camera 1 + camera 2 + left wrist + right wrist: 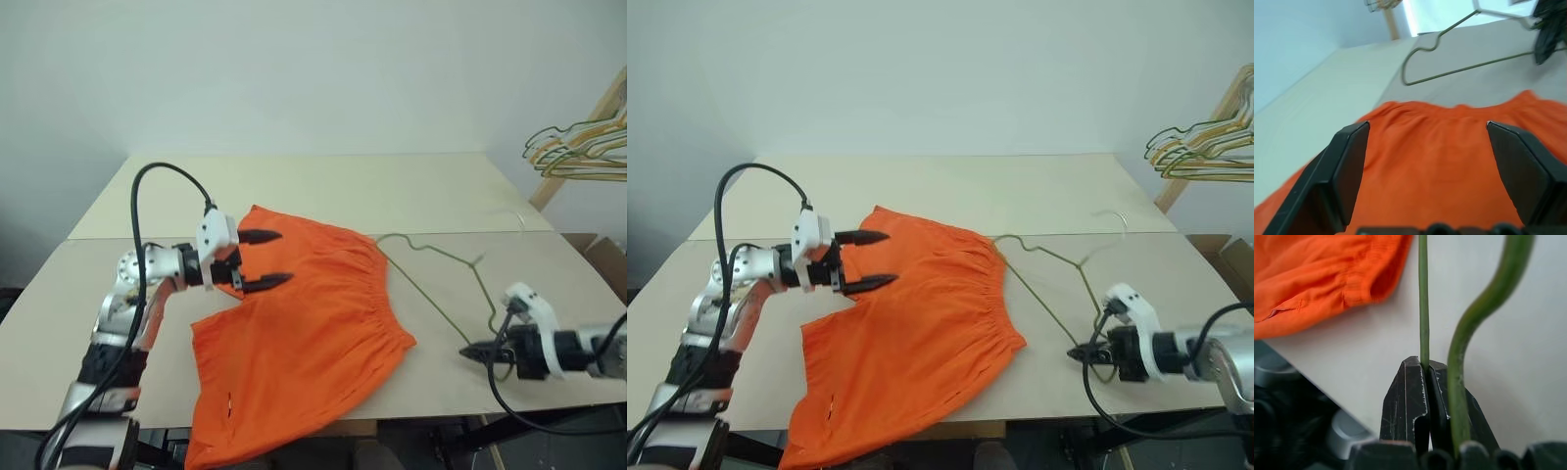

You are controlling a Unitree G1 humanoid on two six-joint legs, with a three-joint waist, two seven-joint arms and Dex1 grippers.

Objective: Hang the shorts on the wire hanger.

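The shorts (304, 348) are spread flat at the centre of the counter (392, 191), one leg hanging over its lower edge. The left hand (263, 259) is held wide apart just above their upper left corner, gripping nothing. The wire hanger (431, 279) lies right of the shorts, its wire pinched between the closed fingers of the right hand (470, 351) at lower right.

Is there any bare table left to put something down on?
Yes: the whole far half of the table, beyond the shorts, and the near left corner beside the left gripper. It is crowded mid-right, where the hanger lies by the shorts, pinched by the right gripper.
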